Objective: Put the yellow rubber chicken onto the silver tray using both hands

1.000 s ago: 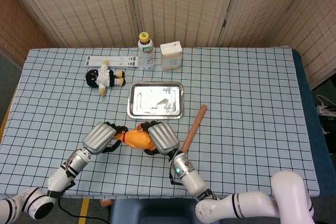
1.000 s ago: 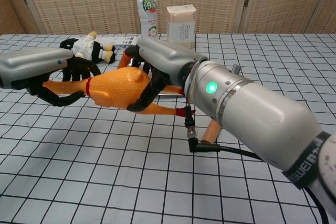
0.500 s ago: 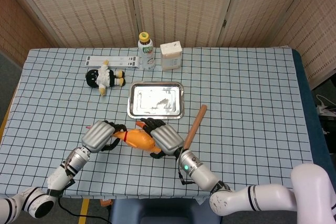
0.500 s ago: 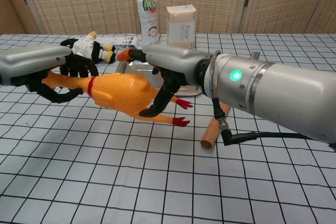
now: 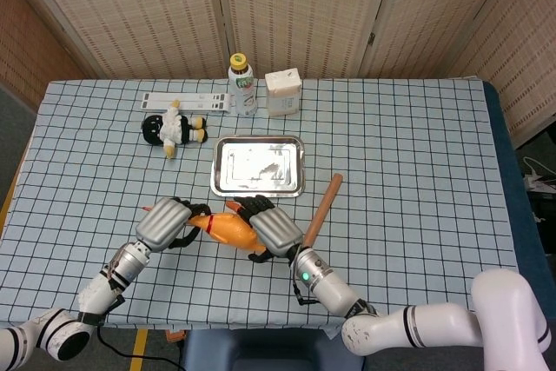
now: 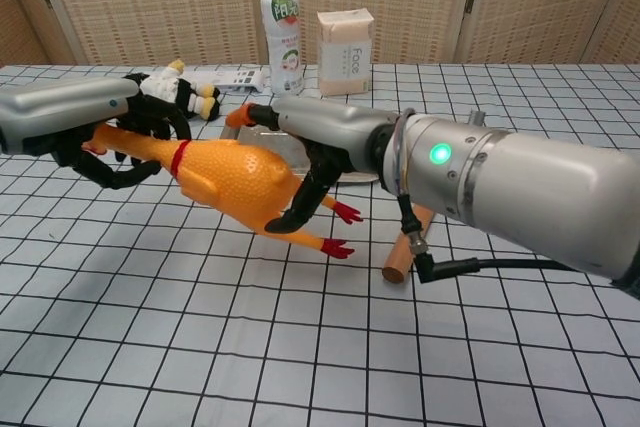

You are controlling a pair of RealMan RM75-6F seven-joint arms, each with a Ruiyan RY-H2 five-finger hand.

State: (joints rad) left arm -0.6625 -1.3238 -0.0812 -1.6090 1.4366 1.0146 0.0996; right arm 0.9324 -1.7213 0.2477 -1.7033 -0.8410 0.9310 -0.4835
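The yellow rubber chicken (image 6: pixel 235 179) is orange-yellow with a red band at its neck and red feet. It lies roughly level between the two hands, clear of the worktop. The left hand (image 6: pixel 95 132) wraps its thin neck end; the right hand (image 6: pixel 305 152) spreads dark fingers (image 6: pixel 300 209) open at its plump rear, legs trailing below. The silver tray (image 5: pixel 258 165), shiny and rectangular, lies flat just beyond the hands, nearer the right one.

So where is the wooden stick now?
In the head view, the wooden stick lies on the table right of centre, to the right of the silver tray and the right hand.
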